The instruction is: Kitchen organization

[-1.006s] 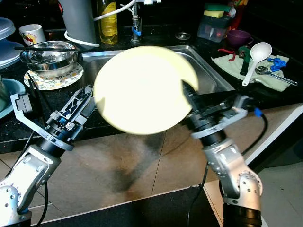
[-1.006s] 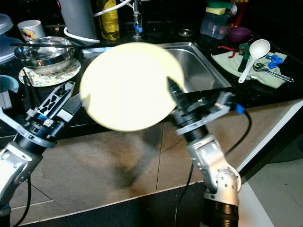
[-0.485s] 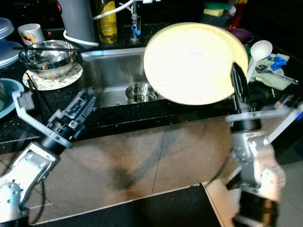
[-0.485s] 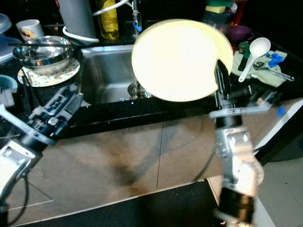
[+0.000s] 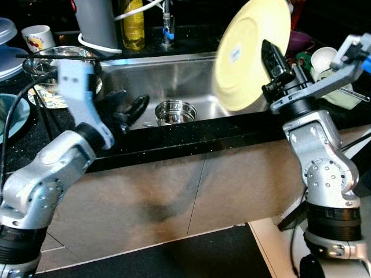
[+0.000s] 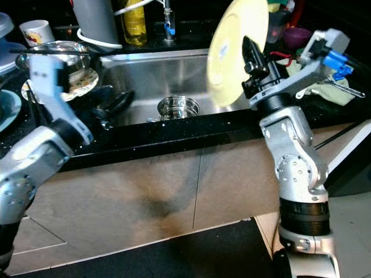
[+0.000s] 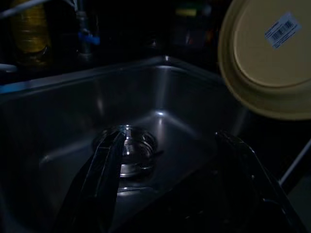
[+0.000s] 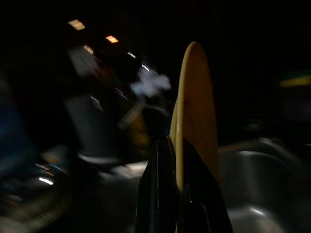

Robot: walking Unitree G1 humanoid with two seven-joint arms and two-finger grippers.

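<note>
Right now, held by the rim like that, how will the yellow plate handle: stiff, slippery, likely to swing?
The plate looks rigid: it keeps its round shape on edge. The right hand pinches only its rim, so it may pivot or slip if jolted. It probably would break or chip if dropped over the steel sink.

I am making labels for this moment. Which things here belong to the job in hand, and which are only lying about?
In the job: yellow plate, clamped upright in the right gripper; left gripper, open over the sink; small steel pot.

Lying about: white ladle, mug, steel bowl, oil bottle.
</note>
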